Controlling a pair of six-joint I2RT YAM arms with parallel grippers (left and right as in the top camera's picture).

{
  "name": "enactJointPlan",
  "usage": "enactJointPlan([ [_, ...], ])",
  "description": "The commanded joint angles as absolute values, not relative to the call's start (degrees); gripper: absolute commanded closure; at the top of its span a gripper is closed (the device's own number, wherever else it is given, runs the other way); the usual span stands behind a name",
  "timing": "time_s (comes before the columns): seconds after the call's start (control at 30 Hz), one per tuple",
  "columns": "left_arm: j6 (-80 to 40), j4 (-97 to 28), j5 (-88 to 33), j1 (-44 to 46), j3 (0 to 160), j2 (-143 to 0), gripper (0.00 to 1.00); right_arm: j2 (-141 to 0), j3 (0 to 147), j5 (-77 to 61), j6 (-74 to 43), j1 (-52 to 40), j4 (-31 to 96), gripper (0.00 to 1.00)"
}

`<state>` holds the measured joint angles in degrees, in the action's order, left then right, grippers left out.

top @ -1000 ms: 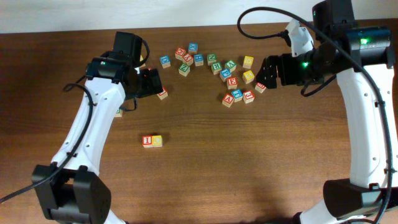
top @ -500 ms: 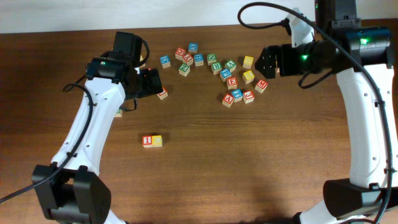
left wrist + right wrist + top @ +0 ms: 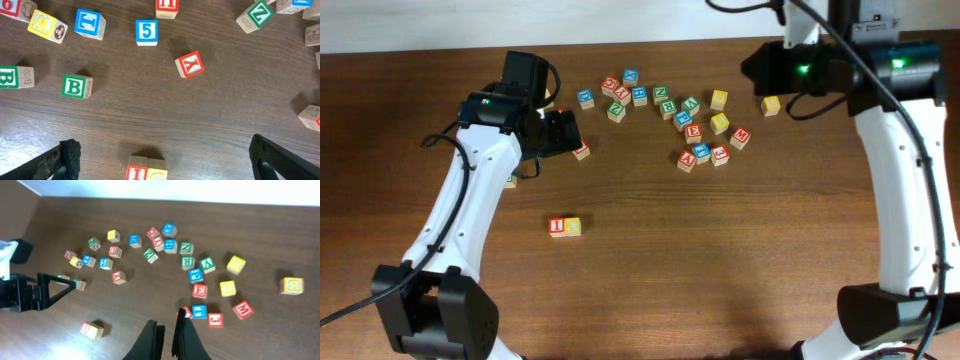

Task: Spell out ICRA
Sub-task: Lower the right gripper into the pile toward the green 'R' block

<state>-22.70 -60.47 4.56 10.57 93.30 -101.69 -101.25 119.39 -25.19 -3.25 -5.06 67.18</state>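
Two wooden cubes, red "I" [image 3: 557,227] and yellow "C" [image 3: 572,227], sit touching on the bench's [image 3: 720,270] near left; left gripper [image 3: 162,144] spread wide, right gripper [image 3: 168,327] pressed together.

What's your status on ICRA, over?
Left gripper open, right gripper shut, both empty. I block and C block side by side, no third letter yet. Loose blocks scattered apart from pair.

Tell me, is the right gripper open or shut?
Shut. In the right wrist view the right gripper is pinched nearly together, with nothing held between.
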Motion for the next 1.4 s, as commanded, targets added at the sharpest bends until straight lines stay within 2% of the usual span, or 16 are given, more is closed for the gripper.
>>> enactJointPlan([
  [0.0,-22.22,-60.58,5.02,10.61,94.32,-101.67,0.01,-104.33,116.25,-22.63,-3.90,-9.61,67.26,0.96],
  [0.1,-22.20,-60.58,5.02,10.59,94.32,-101.67,0.01,-106.28,113.99,-16.73,-3.92,-12.27,67.29,0.96],
  [0.43,-22.22,-60.55,5.02,10.59,94.32,-101.67,0.01,-113.73,112.49,-15.97,-4.14,-14.39,65.12,0.95],
  [0.67,-22.22,-60.55,5.02,10.59,94.32,-101.67,0.01,-115.85,112.49,-14.76,-4.14,-14.13,54.57,0.93],
  [0.8,-22.22,-60.55,5.02,10.59,94.32,-101.67,0.01,-115.87,112.49,-9.76,-4.14,-14.13,48.42,0.85],
  [0.87,-22.22,-60.55,5.02,10.59,94.32,-101.67,0.01,-115.90,112.49,-7.07,-4.14,-14.13,46.39,0.84],
  [0.9,-22.20,-60.55,5.02,10.59,94.32,-101.67,0.01,-115.90,112.46,-6.00,-4.14,-14.13,45.63,0.81],
  [1.0,-22.22,-60.55,5.02,10.59,94.32,-101.67,0.01,-115.90,112.42,-4.80,-4.14,-14.13,45.12,0.59],
  [1.03,-22.22,-60.55,5.02,10.59,94.32,-101.67,0.01,-115.92,112.27,-4.80,-4.14,-14.13,45.19,0.48],
  [1.07,-22.20,-60.55,5.02,10.59,94.32,-101.67,0.01,-116.05,112.05,-4.80,-4.14,-14.13,45.17,0.30],
  [1.1,-22.20,-60.55,5.02,10.59,94.32,-101.67,0.01,-116.25,111.79,-4.80,-4.14,-14.13,45.17,0.24],
  [1.2,-22.22,-60.55,5.02,10.59,94.32,-101.67,0.01,-117.32,110.65,-4.82,-4.14,-14.13,45.23,0.15],
  [1.37,-22.22,-60.55,5.02,10.59,94.32,-101.67,0.01,-119.35,109.47,-4.89,-4.14,-14.26,49.54,0.14],
])
